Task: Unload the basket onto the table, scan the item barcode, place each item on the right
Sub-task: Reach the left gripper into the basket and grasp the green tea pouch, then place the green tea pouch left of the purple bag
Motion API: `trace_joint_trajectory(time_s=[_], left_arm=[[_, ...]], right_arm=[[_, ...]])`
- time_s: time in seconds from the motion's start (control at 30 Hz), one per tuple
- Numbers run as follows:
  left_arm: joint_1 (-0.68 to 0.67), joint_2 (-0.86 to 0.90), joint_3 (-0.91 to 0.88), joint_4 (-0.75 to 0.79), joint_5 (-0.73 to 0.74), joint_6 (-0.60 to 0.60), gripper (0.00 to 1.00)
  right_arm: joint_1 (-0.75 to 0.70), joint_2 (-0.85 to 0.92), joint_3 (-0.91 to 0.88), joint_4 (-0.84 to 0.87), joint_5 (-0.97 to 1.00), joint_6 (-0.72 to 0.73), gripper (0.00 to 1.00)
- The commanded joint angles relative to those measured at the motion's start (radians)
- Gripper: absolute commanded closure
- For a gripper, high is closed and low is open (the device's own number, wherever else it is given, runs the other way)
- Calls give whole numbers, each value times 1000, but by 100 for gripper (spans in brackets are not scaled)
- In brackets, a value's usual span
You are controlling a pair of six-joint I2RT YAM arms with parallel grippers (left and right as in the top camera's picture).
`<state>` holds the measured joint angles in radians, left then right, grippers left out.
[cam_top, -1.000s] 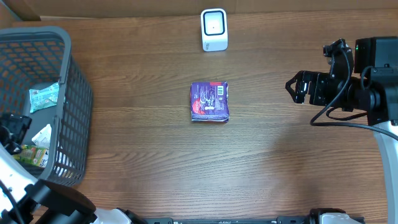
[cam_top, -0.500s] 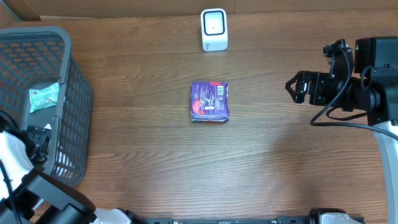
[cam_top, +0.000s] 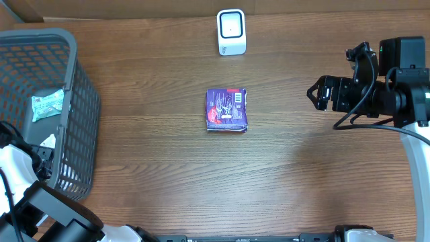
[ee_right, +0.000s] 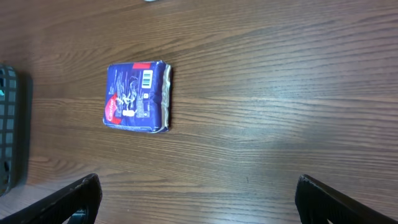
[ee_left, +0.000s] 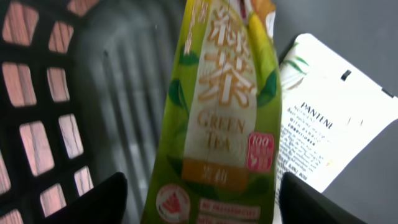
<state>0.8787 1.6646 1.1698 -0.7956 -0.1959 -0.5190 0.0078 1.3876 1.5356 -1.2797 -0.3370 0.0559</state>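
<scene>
A shop-checkout setup on a wooden tabletop (cam_top: 168,181): a white barcode scanner (cam_top: 231,31), a purple barcoded packet (cam_top: 227,109) near it, and a grey shopping basket (cam_top: 75,87) of packaged goods (cam_top: 48,105) well to its left.

- Right arm (cam_top: 396,101): black, blocky housings with a small green light (cam_top: 387,48) (up by the top edge).
- A thin black cable (cam_top: 356,124) loops under it; the lower link is white.
- Left arm (cam_top: 15,165): white link, black joint.
- Right fingers (ee_right: 78,196) and left fingers (ee_left: 99,205): matte black.
</scene>
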Motion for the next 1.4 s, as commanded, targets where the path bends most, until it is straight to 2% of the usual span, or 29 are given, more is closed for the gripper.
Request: trace_joint_trajectory(time_s=[0.0,0.07,0.13,0.27,0.3,0.33,0.43,0.67,0.9,1.03,1.07,1.2,1.37], left_arm=[[4,0,-39,36,-21,-1,16],[4,0,-51,51,-21,0,15],[4,0,-64,69,-21,3,18],[4,0,-91,97,-21,3,39],[4,0,-96,100,-21,3,47],[4,0,-98,101,-21,3,72],[4,-1,-88,90,-9,3,96],[-2,-8,50,-46,18,22,96],[-74,-10,407,-332,50,95,96],[-171,-11,661,-491,76,174,96],[-228,-11,767,-547,107,234,96],[-391,-12,981,-666,173,340,96],[-600,-12,1067,-740,182,336,96]], right_arm=[[-3,3,8,-2,-5,-4,0],[-3,3,8,-3,-5,-4,0],[-3,3,8,-4,-6,-4,0],[-3,3,8,-5,-5,-4,0],[-3,3,8,-5,-5,-4,0],[-3,3,8,-6,-5,-4,0],[-3,3,8,-5,-5,-4,0],[-3,3,8,-5,-5,-4,0],[-3,3,8,-5,-5,-4,0],[-3,3,8,6,-5,-5,0],[-3,3,8,19,-5,-5,0],[-3,3,8,56,-5,-5,0],[-3,3,8,70,-5,-4,0]])
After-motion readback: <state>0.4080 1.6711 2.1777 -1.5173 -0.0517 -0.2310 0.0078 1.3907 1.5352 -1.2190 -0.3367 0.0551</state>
